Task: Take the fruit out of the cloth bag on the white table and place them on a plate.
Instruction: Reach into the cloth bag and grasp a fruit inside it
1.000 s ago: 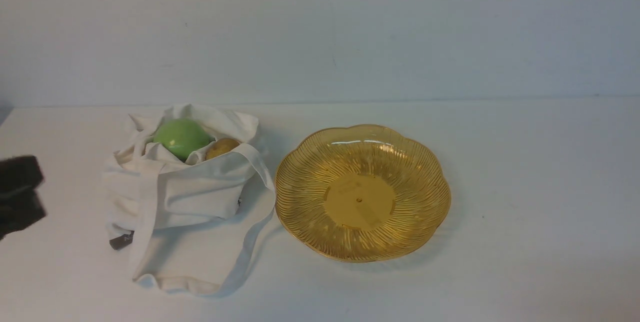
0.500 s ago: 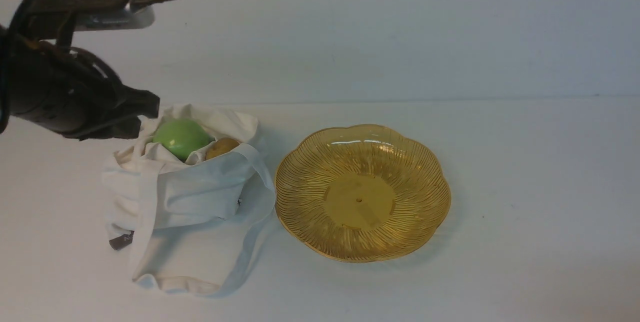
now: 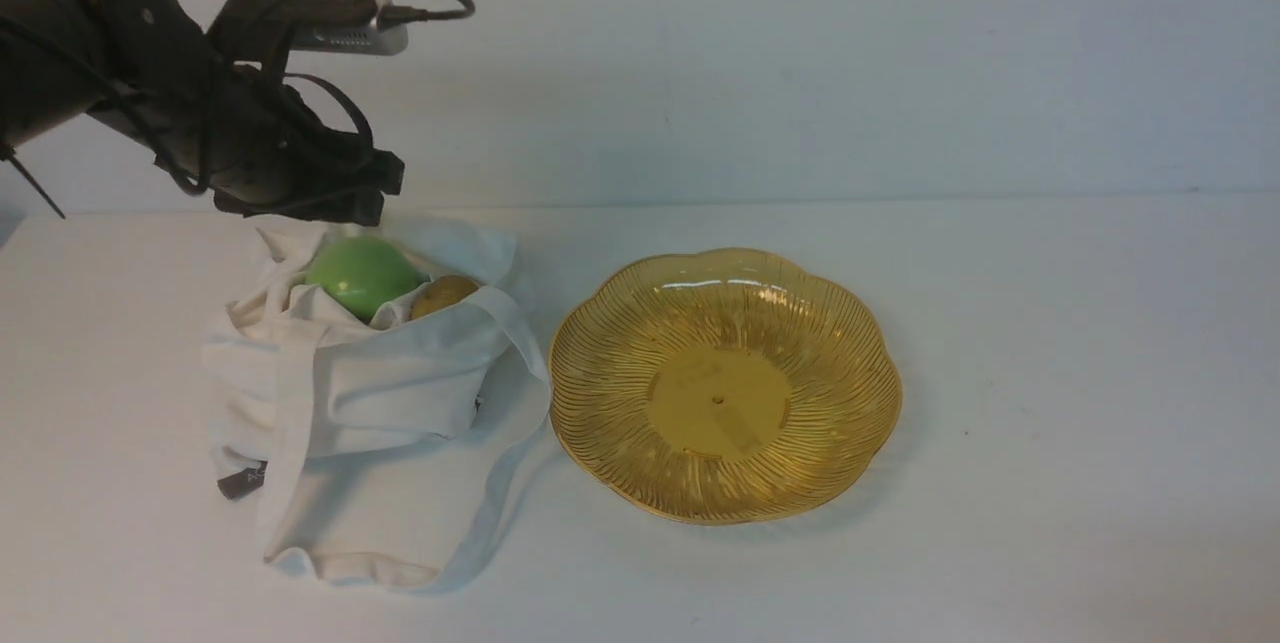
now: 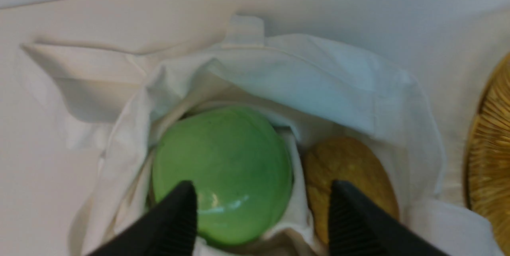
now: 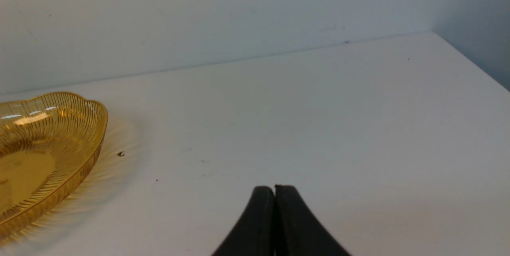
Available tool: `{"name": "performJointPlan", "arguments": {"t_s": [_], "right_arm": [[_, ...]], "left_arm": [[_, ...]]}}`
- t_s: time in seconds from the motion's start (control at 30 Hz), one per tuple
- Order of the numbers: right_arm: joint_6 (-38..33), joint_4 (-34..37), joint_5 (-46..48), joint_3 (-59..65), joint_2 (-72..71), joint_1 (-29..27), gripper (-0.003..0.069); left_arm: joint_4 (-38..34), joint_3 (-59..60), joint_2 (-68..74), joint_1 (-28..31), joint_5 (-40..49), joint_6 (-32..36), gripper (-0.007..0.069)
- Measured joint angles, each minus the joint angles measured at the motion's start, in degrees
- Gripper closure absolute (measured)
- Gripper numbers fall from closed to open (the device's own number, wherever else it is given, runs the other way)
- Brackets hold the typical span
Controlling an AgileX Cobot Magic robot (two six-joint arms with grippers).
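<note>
Hovering just above and behind the green apple (image 3: 362, 273), the left gripper (image 3: 370, 195) is lining up for the first pick in the front view. The apple and the smaller yellow-brown fruit (image 3: 443, 294) are sitting side by side in the mouth of the cloth bag (image 3: 390, 393), which is lying slumped on the white table (image 3: 1050, 373) just beside the amber plate (image 3: 620, 323); nothing is lying on the plate yet. Looking down from the left wrist, the jaws are standing wide apart, framing the apple without touching it and holding nothing, while the brown fruit is showing close by one finger (image 4: 358, 224). Judging from this, the reach is under way, and the next move is calling for a straight descent so the fingers are passing either side of the apple without snagging the cloth or nudging its neighbour. In the right wrist view, the right gripper (image 5: 274, 192) is resting pressed shut and empty, well apart from the bag. Compared with half a second ago, the left arm is reaching further over the bag, while fruit, bag and plate are lying unchanged.
</note>
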Motion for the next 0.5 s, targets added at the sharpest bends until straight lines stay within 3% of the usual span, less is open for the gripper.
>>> {"name": "performJointPlan", "arguments": {"t_s": [0.17, 0.5], "right_arm": [[0.0, 0.0, 0.0, 0.0, 0.0, 0.0, 0.0674], [0.0, 0.0, 0.0, 0.0, 0.0, 0.0, 0.0674]], "left_arm": [[0.49, 0.0, 3.19, 0.0, -3.8, -0.07, -0.0029], [0.87, -0.02, 6.29, 0.0, -5.24, 0.09, -0.0057]]}}
